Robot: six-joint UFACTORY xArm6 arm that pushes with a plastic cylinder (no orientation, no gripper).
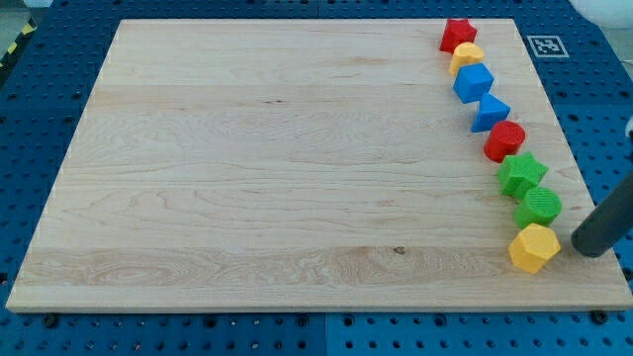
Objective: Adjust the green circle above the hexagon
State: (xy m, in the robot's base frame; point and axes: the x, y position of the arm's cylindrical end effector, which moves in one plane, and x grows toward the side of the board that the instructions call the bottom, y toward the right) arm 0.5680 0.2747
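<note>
The green circle [539,207] sits near the board's right edge, touching the yellow hexagon [534,247] just below it. A green star [521,173] lies directly above the circle. My tip [590,247] is at the view's right, just to the right of the yellow hexagon and below-right of the green circle, a small gap apart from both.
A chain of blocks runs up the right side: red circle [505,140], blue triangle [491,114], blue cube [474,82], a yellow block [467,56], red star [458,35]. The wooden board [277,168] ends close to my tip. A marker tag [545,44] lies at the top right.
</note>
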